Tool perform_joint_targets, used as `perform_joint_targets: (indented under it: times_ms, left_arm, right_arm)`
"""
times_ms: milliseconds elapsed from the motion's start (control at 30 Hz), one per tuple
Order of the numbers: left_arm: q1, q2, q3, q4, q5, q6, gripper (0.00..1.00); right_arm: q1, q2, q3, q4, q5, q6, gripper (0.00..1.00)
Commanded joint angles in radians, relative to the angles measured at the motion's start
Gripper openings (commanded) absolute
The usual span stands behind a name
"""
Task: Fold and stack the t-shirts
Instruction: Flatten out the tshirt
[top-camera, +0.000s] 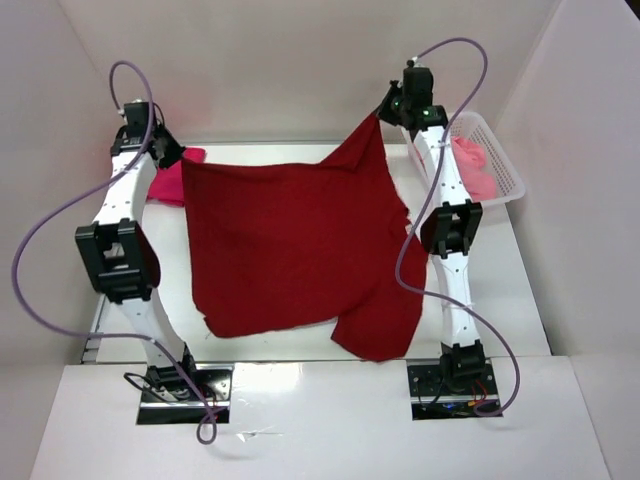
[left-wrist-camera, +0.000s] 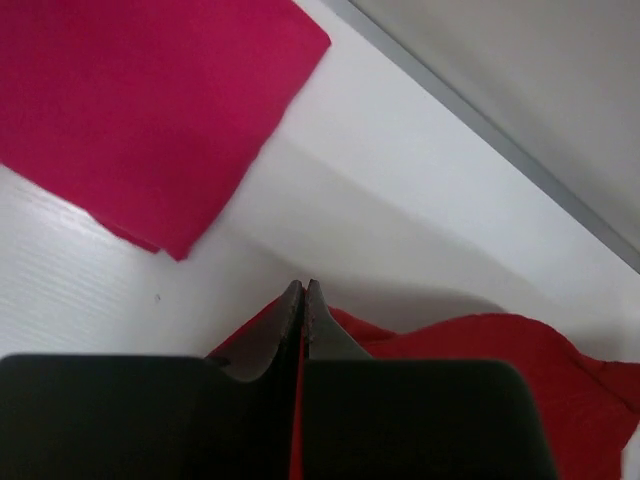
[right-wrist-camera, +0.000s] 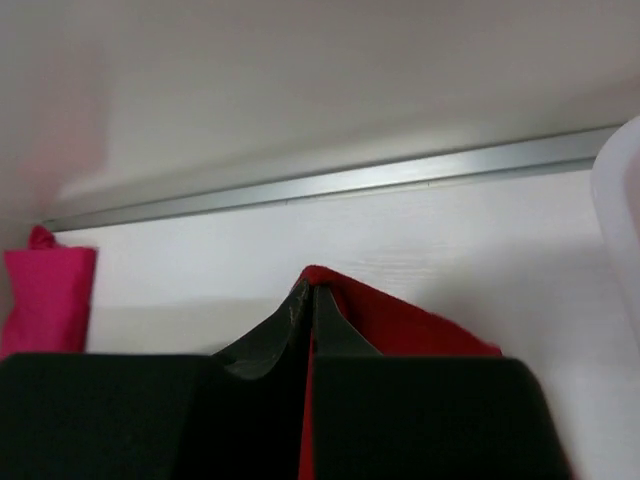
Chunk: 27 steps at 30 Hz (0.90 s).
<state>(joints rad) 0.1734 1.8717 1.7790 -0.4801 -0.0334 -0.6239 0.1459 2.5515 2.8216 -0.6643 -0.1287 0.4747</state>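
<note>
Dark red cloth t-shirt (top-camera: 290, 240): centre of the top view, stretched wide between the two arms, lower hem drooping toward the bottom of the frame. Probably held spread to open it out before laying it down for folding.
Left gripper (left-wrist-camera: 303, 292): pinched tight on one top corner of the dark red shirt, upper left of the top view.
Right gripper (right-wrist-camera: 306, 292): clamped on the opposite top corner, upper right and higher up, hence the slanted top edge.
Bright crimson-pink folded t-shirt (left-wrist-camera: 130, 110): upper left, flat on the white table (top-camera: 525, 300); likely the base of the stack.
Light pink t-shirt (top-camera: 472, 165): bunched in the white plastic mesh basket (top-camera: 512, 180), upper right, not yet folded.
Progress, as judged: one folded, one in hand, one left.
</note>
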Motion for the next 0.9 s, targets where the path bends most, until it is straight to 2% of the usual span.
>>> perform_joint_targets:
  times_ms: [0, 133, 167, 200, 233, 267, 300, 333, 400, 467, 567, 600, 633, 667, 700, 733, 767, 800, 867]
  left_arm:
    - [-0.024, 0.033, 0.17, 0.1, -0.086, 0.047, 0.0]
    - [-0.035, 0.212, 0.364, 0.078, -0.097, 0.047, 0.0]
    - [-0.035, 0.237, 0.4, 0.068, -0.106, 0.047, 0.03]
    - [-0.035, 0.257, 0.468, 0.054, -0.115, 0.047, 0.06]
    - [-0.035, 0.286, 0.491, 0.054, -0.115, 0.047, 0.14]
    - [-0.035, 0.287, 0.505, 0.054, -0.103, 0.047, 0.28]
    - [-0.035, 0.287, 0.505, 0.054, -0.086, 0.056, 0.59]
    - [-0.035, 0.25, 0.45, 0.072, -0.073, 0.065, 0.72]
    - [-0.035, 0.195, 0.357, 0.116, -0.053, 0.066, 0.88]
    - [-0.035, 0.114, 0.269, 0.126, -0.062, 0.066, 1.0]
    - [-0.035, -0.021, 0.052, 0.162, -0.071, 0.066, 1.0]
    - [-0.035, -0.058, -0.007, 0.173, -0.08, 0.066, 1.0]
    - [-0.035, -0.136, -0.123, 0.173, -0.092, 0.066, 0.97]
    - [-0.035, -0.175, -0.186, 0.187, -0.092, 0.055, 0.94]
    - [-0.026, -0.25, -0.247, 0.187, -0.083, 0.055, 0.88]
    - [-0.026, -0.285, -0.304, 0.187, -0.083, 0.04, 0.68]
    - [-0.014, -0.316, -0.407, 0.187, -0.083, 0.039, 0.56]
    - [-0.014, -0.341, -0.449, 0.187, -0.083, 0.03, 0.46]
    - [-0.014, -0.394, -0.521, 0.173, -0.068, 0.018, 0.26]
  right_arm:
    - [0.02, -0.07, 0.088, 0.106, 0.035, -0.022, 0.02]
    - [0.02, -0.07, 0.076, 0.158, 0.0, 0.016, 0.06]
    - [0.02, -0.07, 0.076, 0.188, 0.0, 0.016, 0.06]
    - [0.02, -0.07, 0.062, 0.189, -0.011, 0.028, 0.11]
    - [0.02, -0.079, 0.062, 0.198, -0.02, 0.039, 0.15]
    - [0.02, -0.091, 0.062, 0.184, -0.02, 0.039, 0.21]
    - [0.02, -0.091, 0.062, 0.169, -0.02, 0.039, 0.35]
    - [0.02, -0.123, 0.053, 0.154, -0.02, 0.039, 0.4]
    - [0.02, -0.154, 0.036, 0.106, -0.02, 0.012, 0.48]
    - [0.02, -0.194, 0.025, 0.06, -0.02, 0.012, 0.53]
    - [0.049, -0.249, -0.02, -0.079, -0.02, 0.001, 0.51]
    - [0.064, -0.278, -0.066, -0.102, -0.006, 0.001, 0.44]
    - [0.099, -0.319, -0.241, -0.103, 0.006, 0.001, 0.34]
    - [0.118, -0.459, -0.386, -0.051, 0.015, 0.001, 0.15]
    - [0.135, -0.553, -0.556, 0.036, 0.005, 0.024, 0.07]
    - [0.144, -0.642, -0.872, 0.213, -0.011, 0.051, 0.0]
    - [0.144, -0.722, -0.989, 0.262, -0.044, 0.073, 0.0]
    - [0.144, -0.838, -1.072, 0.262, -0.045, 0.073, 0.0]
    - [0.144, -0.933, -1.253, 0.215, -0.045, 0.064, 0.0]
